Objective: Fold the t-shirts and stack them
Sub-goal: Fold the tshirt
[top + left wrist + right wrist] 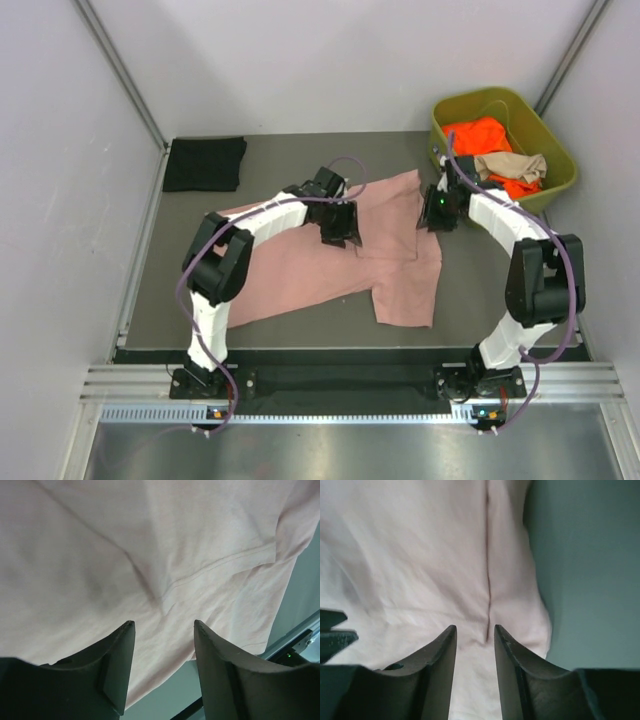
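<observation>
Far left, the black t-shirt (205, 163) is lying folded on the counter (165, 300). At centre, the pink t-shirt (300, 270) is lying partly doubled over. The left hand (340, 235) is hovering above it, jaws half apart, holding nothing. The right hand (437, 212) is hanging over its right edge, jaws narrowly parted, empty. Far right, the orange t-shirt (482, 135) and tan t-shirt (512, 165) are waiting in the bin (565, 160). Risk: a finger snagging the loose cloth and dragging the fold open. No writing is showing

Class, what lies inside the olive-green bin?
Inside the olive-green bin lies a bright orange t-shirt, with a tan t-shirt crumpled on top of it. The bin's floor and anything beneath the shirts are covered and cannot be seen.
</observation>
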Controlling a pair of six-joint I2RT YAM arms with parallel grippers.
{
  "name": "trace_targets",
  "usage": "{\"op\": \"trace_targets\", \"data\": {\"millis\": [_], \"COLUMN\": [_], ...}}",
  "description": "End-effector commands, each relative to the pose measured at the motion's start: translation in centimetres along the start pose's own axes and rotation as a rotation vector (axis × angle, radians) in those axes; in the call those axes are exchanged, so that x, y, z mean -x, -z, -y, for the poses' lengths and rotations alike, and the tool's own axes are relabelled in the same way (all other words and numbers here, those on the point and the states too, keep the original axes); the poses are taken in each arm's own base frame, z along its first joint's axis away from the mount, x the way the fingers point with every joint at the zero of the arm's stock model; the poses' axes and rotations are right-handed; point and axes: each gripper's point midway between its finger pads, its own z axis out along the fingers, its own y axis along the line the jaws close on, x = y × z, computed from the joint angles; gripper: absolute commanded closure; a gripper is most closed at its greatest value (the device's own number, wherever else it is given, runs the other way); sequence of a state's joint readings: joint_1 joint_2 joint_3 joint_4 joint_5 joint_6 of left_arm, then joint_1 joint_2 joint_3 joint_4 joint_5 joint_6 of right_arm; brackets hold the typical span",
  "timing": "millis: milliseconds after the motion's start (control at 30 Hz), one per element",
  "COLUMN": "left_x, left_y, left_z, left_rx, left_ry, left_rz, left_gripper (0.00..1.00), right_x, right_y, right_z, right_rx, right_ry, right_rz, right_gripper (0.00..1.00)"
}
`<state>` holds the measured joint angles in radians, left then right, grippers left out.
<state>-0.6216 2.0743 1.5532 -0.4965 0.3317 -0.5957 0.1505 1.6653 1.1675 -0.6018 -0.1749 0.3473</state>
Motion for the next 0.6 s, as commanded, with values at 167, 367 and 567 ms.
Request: {"op": "trace_targets", "data": {"millis": [167, 367, 567], "left_x": [7.7, 7.1, 5.7], "left_y": [13.2, 16.8, 17.9], "left_z": [-7.0, -16.4, -21.8], "left_rx": [0.036, 0.123, 0.165], "left_ry": [0.022, 0.196, 0.336], "left_rz": [0.312, 0.362, 0.390], "left_gripper": [0.44, 0.45, 0.50], "right_x": [12.6, 16.7, 18.6], "right_y": [-1.4, -4.5, -7.3], "right_z": [-4.4, -5.4, -5.4], "right_rx": [0.037, 0.012, -0.002], "right_ry": [0.055, 0.073, 0.077], "right_rz": [0.297, 0.363, 0.393], "right_gripper": [0.62, 0.62, 0.67]}}
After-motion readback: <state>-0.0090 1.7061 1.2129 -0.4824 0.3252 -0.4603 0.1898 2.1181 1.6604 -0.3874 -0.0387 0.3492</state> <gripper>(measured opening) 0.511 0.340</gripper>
